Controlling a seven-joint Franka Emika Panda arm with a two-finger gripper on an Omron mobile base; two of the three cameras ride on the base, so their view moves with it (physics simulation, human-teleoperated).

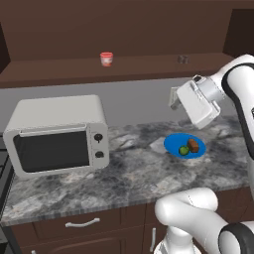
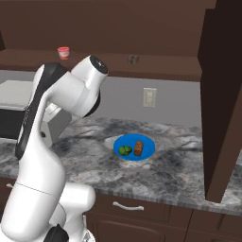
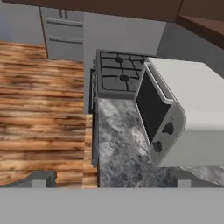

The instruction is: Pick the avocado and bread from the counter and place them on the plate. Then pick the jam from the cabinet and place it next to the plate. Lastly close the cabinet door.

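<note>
The blue plate (image 1: 173, 142) (image 2: 147, 147) lies on the marbled counter (image 1: 129, 168), right of centre. On it sit the green avocado (image 1: 184, 150) (image 2: 125, 150) and, beside it, the brown bread (image 1: 194, 145) (image 2: 138, 148). The jam (image 1: 106, 58) (image 2: 63, 52), red-lidded, stands on the shelf of the open cabinet (image 1: 139, 67). The cabinet door (image 2: 220, 104) hangs open at the right. My gripper (image 1: 174, 98) (image 3: 111, 179) hovers above the plate, below shelf height, pointing left along the counter. Its fingertips (image 3: 39, 178) stand wide apart, open, with nothing between them.
A white microwave (image 1: 59, 134) (image 3: 183, 113) takes up the counter's left part, with a stove (image 3: 118, 74) beyond it. A small grey object (image 1: 182, 59) (image 2: 133, 59) sits on the shelf to the right of the jam. A wall outlet (image 2: 149, 97) is behind the plate.
</note>
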